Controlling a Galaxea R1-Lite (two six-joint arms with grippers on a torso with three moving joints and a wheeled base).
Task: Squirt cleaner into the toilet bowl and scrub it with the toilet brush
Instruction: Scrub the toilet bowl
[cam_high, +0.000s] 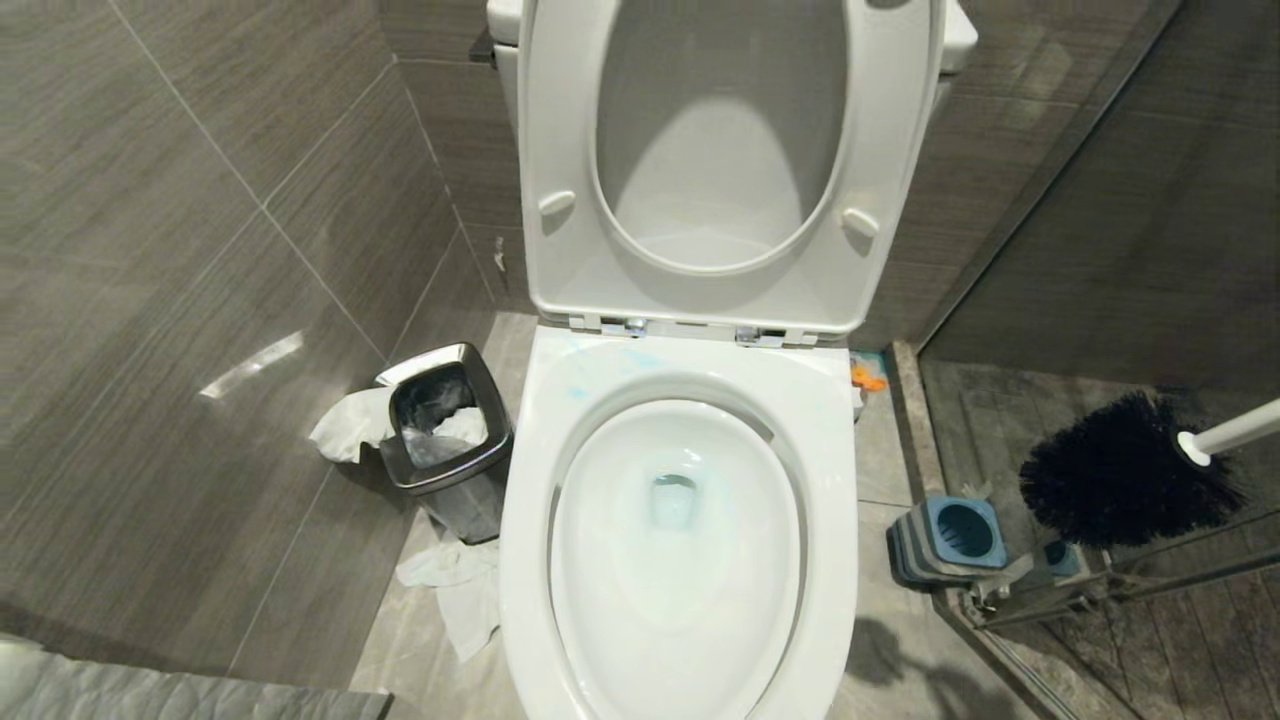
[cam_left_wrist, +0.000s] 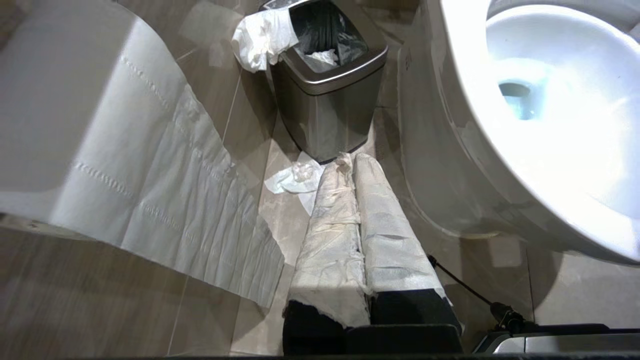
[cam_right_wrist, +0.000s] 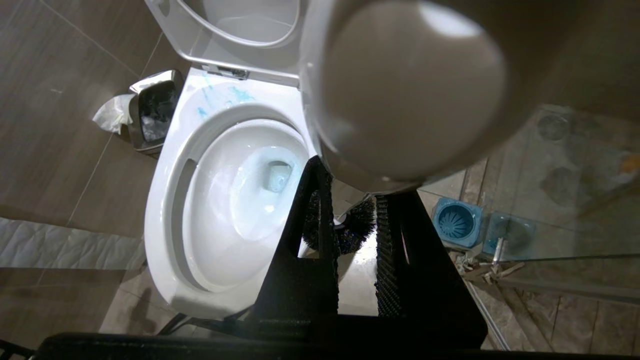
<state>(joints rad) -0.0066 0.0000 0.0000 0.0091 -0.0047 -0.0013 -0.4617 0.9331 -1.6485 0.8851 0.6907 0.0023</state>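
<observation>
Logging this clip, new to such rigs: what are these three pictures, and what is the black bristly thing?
It is a two-armed wheeled robot. One picture looks down from its head; the others from a camera on each wrist. On the floor: the toilet bowl, seat up, a steel bin with tissue, a blue brush holder. The right jaws are shut on the toilet brush, held in the air beside the bowl. The left jaws, shut, point floorward near the bin.

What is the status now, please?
Right hand shut on toilet brush, held right of toilet bowl. Left hand shut, idle near bin. Lid up, nothing blocking.
</observation>
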